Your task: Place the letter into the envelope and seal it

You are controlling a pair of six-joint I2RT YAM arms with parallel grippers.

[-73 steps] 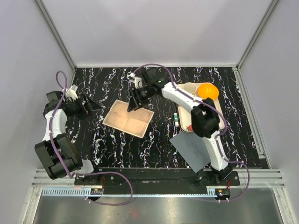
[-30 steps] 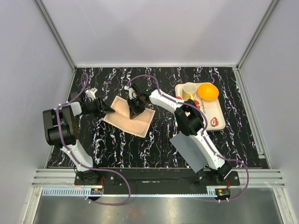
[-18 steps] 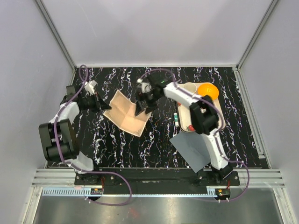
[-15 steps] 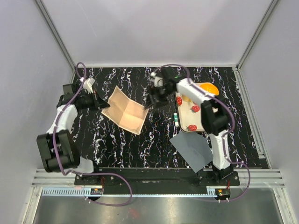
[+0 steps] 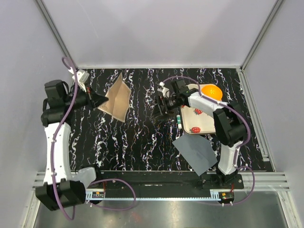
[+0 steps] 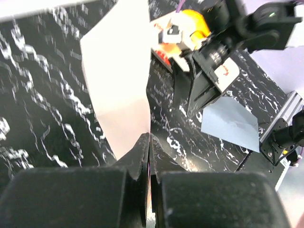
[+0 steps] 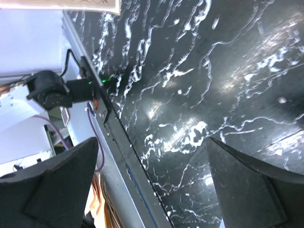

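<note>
The letter (image 5: 117,99), a creased tan sheet, hangs tilted above the table's back left. My left gripper (image 5: 98,100) is shut on its left corner. In the left wrist view the letter (image 6: 118,80) rises from the closed fingertips (image 6: 148,138). The envelope (image 5: 195,152), flat and slate-grey, lies on the table by the right arm's base, and appears as the envelope (image 6: 231,124) in the left wrist view. My right gripper (image 5: 159,109) stands open and empty over bare table, between letter and tray. Only marbled tabletop lies between its spread fingers (image 7: 64,183).
A strawberry-printed tray (image 5: 202,118) at the back right carries a cup (image 5: 192,90) and an orange bowl (image 5: 211,91). A small marker (image 5: 179,121) lies beside the tray. The right wrist view shows the table's edge rail (image 7: 110,124).
My left gripper shut on the letter and lifted it up and to the left. The right gripper let go, opened wide and drew back right toward the tray.
</note>
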